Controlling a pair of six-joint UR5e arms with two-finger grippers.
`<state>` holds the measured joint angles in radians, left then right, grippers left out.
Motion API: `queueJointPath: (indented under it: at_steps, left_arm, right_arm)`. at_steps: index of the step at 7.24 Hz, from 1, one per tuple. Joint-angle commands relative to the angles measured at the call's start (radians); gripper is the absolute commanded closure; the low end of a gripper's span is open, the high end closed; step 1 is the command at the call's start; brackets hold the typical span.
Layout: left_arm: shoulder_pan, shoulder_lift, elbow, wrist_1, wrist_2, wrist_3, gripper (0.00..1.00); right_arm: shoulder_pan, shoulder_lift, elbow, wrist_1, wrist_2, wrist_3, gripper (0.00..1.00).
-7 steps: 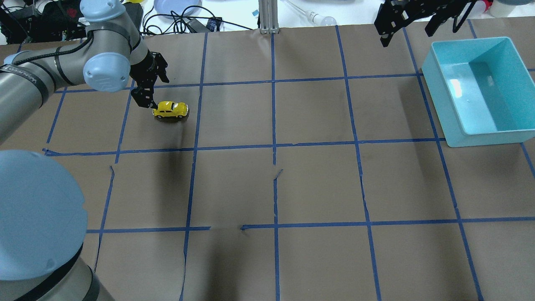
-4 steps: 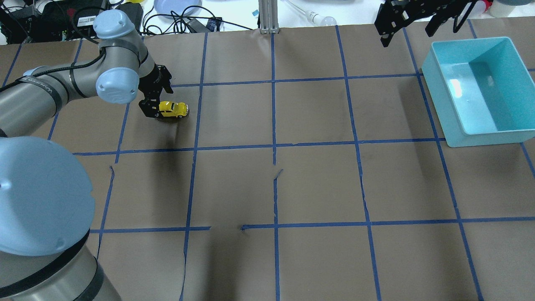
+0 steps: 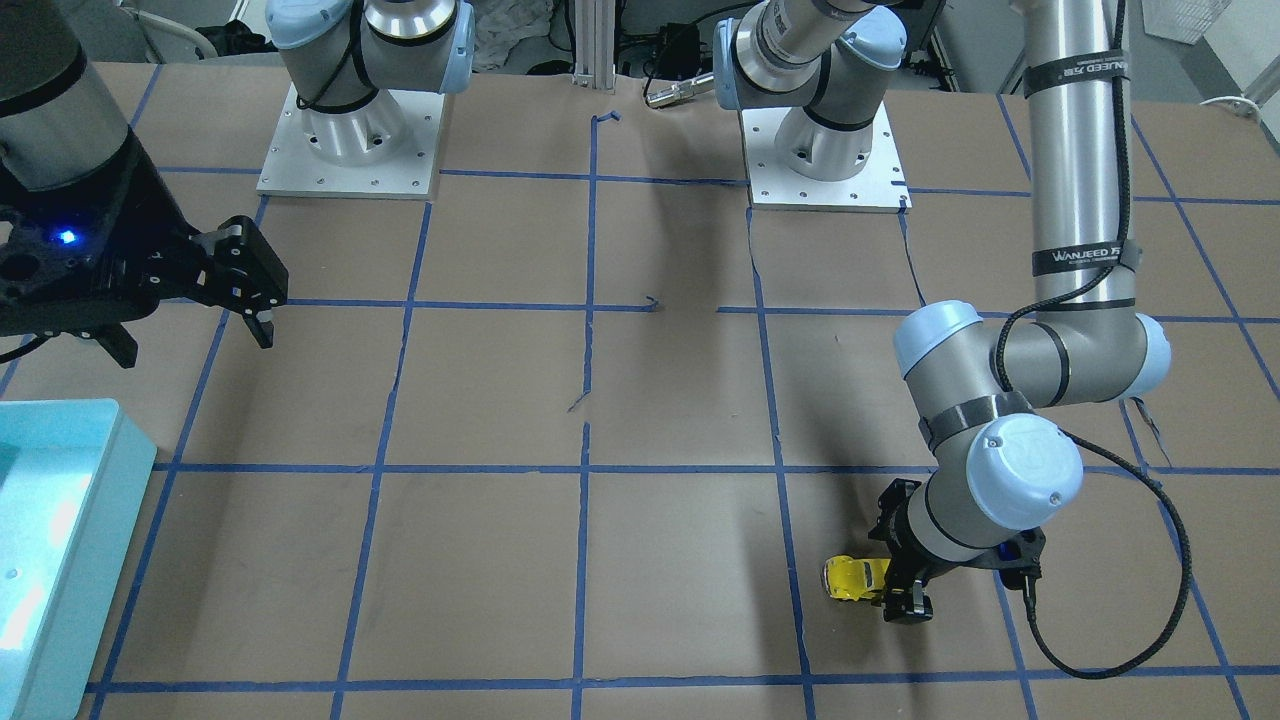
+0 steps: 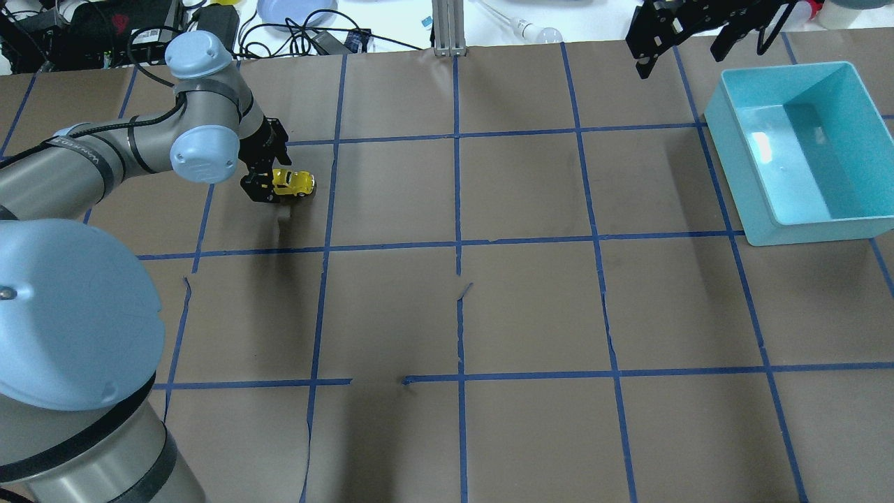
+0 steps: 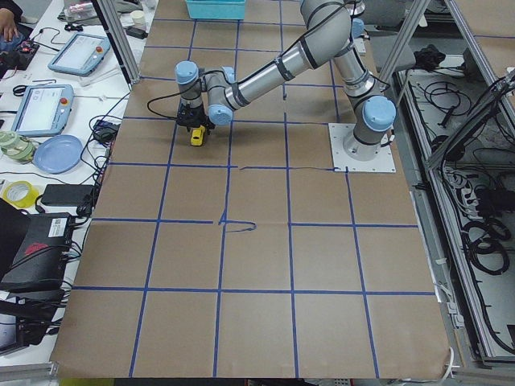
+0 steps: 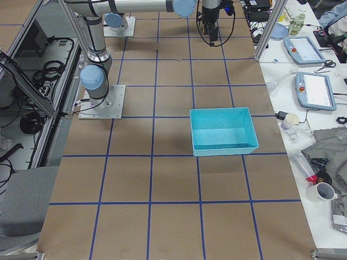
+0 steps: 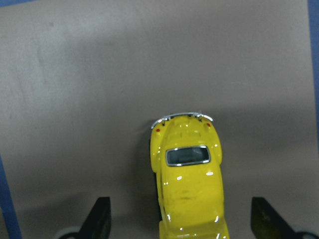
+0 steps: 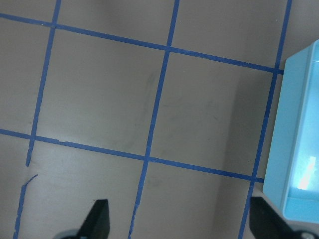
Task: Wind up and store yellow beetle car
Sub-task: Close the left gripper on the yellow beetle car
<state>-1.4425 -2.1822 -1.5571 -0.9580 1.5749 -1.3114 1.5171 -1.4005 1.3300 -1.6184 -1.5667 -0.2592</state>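
The yellow beetle car [image 4: 296,183] stands on its wheels on the brown paper at the far left; it also shows in the front view [image 3: 848,578] and the exterior left view [image 5: 196,137]. My left gripper [image 4: 267,186] is open and low over the car's end. In the left wrist view the car [image 7: 189,179] lies between the two fingers [image 7: 98,219], with a gap on each side. My right gripper [image 4: 681,54] is open and empty, high at the far right next to the teal bin [image 4: 789,70].
The teal bin [image 3: 70,500] is empty; its edge shows in the right wrist view [image 8: 299,124]. Blue tape lines grid the paper. Cables, a plate and devices lie beyond the table's far edge [image 4: 293,14].
My left gripper has come down over the car's end. The car has stayed in place. The right arm has not moved.
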Motion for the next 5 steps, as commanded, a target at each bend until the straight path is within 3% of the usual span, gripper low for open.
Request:
queueJointPath:
  at_steps: [1, 2, 5]
  left_arm:
    - [0.001, -0.004, 0.002, -0.001, -0.003, -0.012, 0.99]
    - [0.001, -0.002, 0.014, -0.001, -0.036, -0.012, 1.00]
    - [-0.010, 0.009, 0.063, -0.007, -0.276, -0.153, 1.00]
  right_arm:
    - [0.000, 0.000, 0.000, 0.000, -0.001, 0.000, 0.00]
    - [0.000, -0.002, 0.000, 0.000, -0.001, 0.000, 0.00]
    - [0.000, -0.002, 0.000, 0.000, 0.000, 0.005, 0.00]
